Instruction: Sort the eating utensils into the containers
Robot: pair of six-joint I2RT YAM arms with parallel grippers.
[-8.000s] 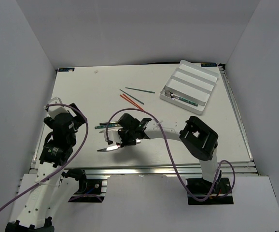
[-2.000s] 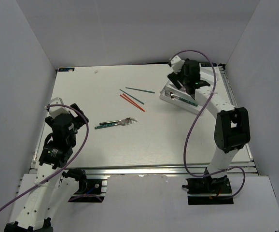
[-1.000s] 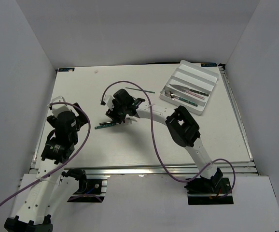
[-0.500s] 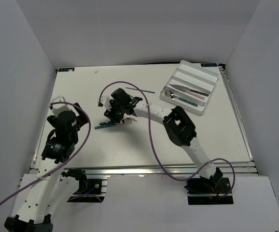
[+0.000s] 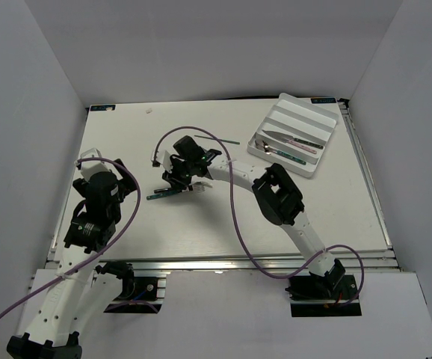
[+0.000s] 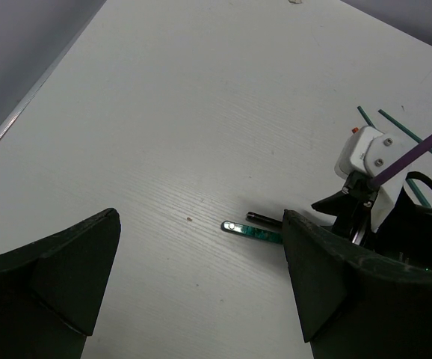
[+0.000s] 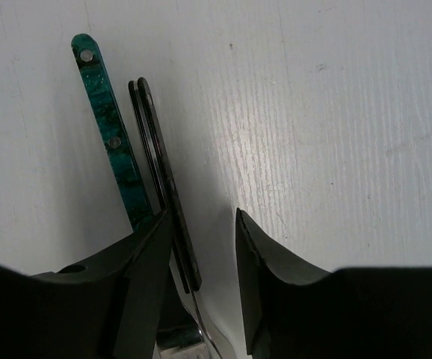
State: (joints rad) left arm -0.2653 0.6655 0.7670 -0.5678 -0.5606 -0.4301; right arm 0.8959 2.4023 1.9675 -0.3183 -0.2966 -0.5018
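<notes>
The right gripper [image 7: 201, 224] is hovering low over the table [image 7: 335, 112], half open. Its jaws are straddling a thin dark-handled utensil [image 7: 160, 172] without pinching it. A green-handled utensil [image 7: 111, 142] is lying just outside one finger. The white tray [image 5: 306, 109], well apart at the far right, is holding a knife [image 5: 279, 137] and a spoon [image 5: 267, 146]. The left gripper [image 6: 201, 221] is hanging wide open, holding nothing.

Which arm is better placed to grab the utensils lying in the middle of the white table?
Right. The right tool sits low over them, its jaws either side of the thin dark metal handle beside the mottled green handle. The left tool hangs open off to the side, well short of them.
</notes>
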